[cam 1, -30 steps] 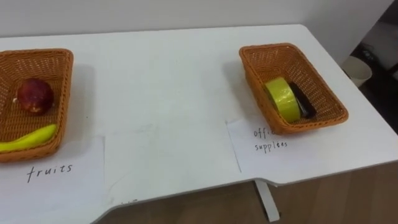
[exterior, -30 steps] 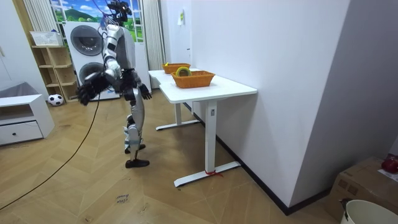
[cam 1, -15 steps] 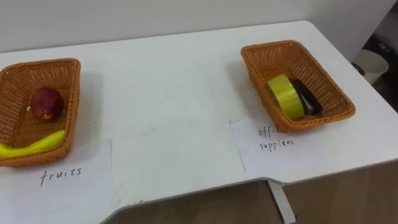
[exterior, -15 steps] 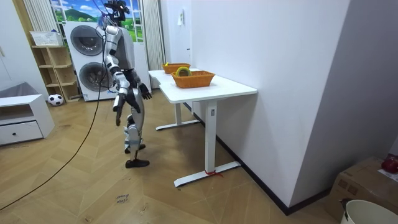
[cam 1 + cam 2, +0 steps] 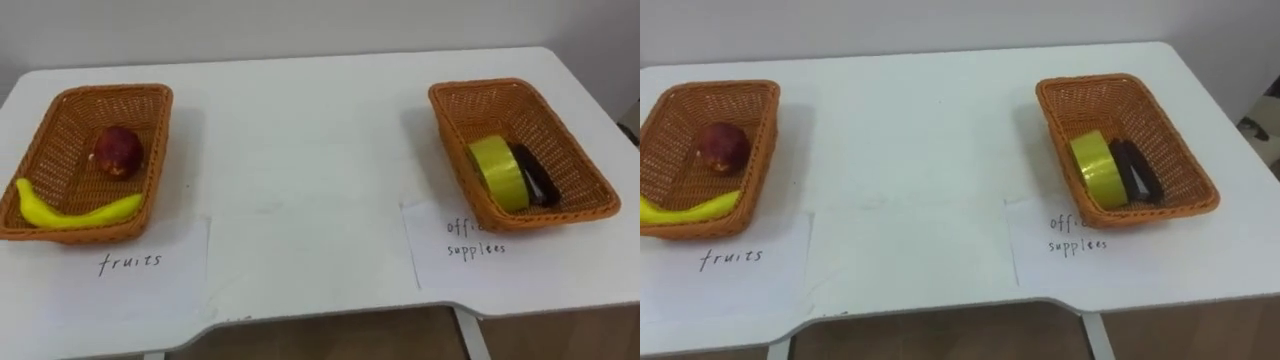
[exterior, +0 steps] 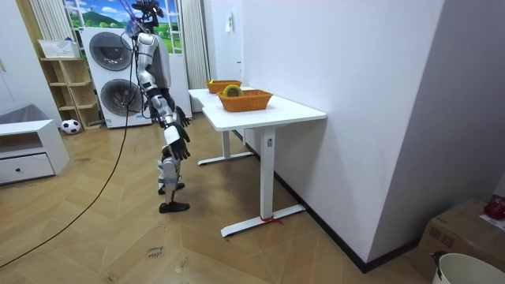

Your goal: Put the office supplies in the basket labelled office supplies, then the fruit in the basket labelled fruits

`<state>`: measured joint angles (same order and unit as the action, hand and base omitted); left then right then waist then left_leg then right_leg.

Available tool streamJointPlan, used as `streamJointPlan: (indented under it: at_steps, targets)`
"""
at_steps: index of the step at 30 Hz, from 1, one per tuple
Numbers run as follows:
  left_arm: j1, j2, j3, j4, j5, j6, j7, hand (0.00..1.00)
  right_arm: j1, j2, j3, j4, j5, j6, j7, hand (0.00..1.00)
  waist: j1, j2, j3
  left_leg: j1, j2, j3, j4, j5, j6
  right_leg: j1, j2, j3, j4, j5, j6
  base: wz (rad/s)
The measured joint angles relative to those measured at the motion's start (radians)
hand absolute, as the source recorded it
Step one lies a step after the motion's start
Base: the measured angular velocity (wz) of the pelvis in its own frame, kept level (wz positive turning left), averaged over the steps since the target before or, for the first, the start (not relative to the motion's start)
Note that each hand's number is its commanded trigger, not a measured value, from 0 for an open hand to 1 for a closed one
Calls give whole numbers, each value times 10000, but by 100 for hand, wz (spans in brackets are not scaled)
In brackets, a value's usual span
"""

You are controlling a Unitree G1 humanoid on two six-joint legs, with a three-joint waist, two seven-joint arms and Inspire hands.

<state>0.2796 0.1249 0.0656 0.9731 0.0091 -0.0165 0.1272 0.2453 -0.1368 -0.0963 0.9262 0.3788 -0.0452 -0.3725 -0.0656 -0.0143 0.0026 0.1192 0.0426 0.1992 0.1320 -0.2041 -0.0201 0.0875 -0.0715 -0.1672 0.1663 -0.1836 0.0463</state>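
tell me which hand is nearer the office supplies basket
Right, probably. The right hand hangs low, below the tabletop, on the body's side toward the office supplies basket; the left hand is on the body's far side.

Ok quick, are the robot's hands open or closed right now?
Left hand: open.
Right hand: open too, it hangs down at the robot's side.

White table (image 6: pixel 293 113); beyond it, stacked washing machines (image 6: pixel 110 71), a wooden shelf (image 6: pixel 69 93) and a ball (image 6: pixel 70 125); low white cabinet (image 6: pixel 24 151) at the room view's left.
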Motion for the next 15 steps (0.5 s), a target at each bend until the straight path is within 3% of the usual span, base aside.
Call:
streamJointPlan:
  at_steps: [4,15]
  targets:
    - [5,5,-58,217,14,-80,210,0,-70,53,358,436,-3,-29,470,0,184,45,11,-19,-13,-162,24,3,1,64,-3,-119,-20,0,-1,9]
    - [-192,13,-386,265,23,-125,202,0,-342,77,1208,878,-7,-96,1802,0,258,36,22,-1,-34,-383,43,4,-1,233,-17,-375,-172,-9,13,7]
